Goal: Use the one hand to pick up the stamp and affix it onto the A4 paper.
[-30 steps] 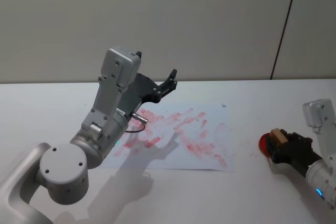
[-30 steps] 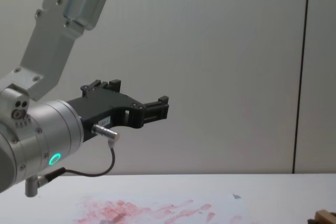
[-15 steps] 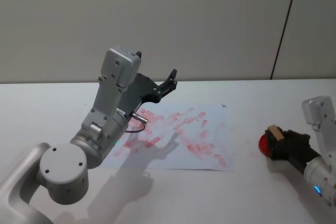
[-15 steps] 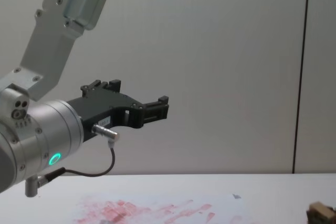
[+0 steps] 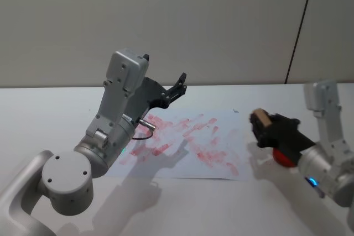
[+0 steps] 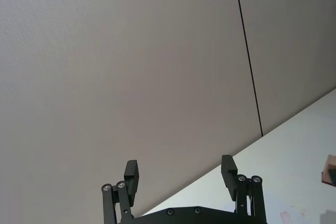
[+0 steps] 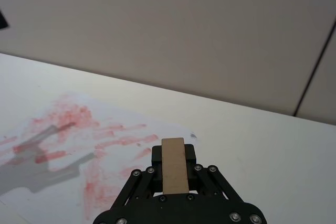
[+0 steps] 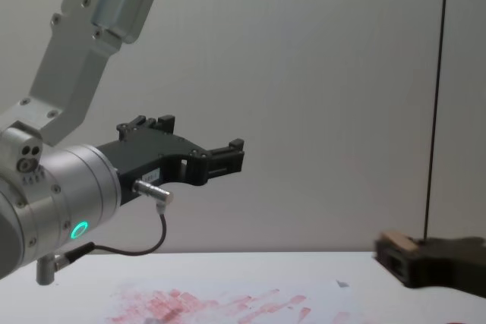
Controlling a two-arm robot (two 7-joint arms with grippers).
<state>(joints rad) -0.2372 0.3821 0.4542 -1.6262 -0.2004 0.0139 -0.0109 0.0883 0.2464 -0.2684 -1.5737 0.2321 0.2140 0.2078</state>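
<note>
The stamp [image 5: 259, 119], a small tan wooden block, is held in the air by my right gripper [image 5: 263, 127], which is shut on it. It hangs just off the right edge of the A4 paper [image 5: 188, 143], a white sheet smeared with red marks. In the right wrist view the stamp [image 7: 174, 165] stands upright between the black fingers, with the paper [image 7: 79, 129] ahead of it and below. The chest view shows the stamp [image 8: 399, 243] above the table. My left gripper [image 5: 180, 83] is raised over the paper's far side, open and holding nothing [image 6: 180, 174].
A round red ink pad [image 5: 284, 159] lies on the white table [image 5: 50, 114] right of the paper, partly under my right arm. The big silver left arm [image 5: 113, 120] leans over the paper's left half and casts a shadow on it. A plain wall stands behind.
My right gripper has risen off the red ink pad with the stamp and moved left toward the paper's right edge. The left arm has not moved.
</note>
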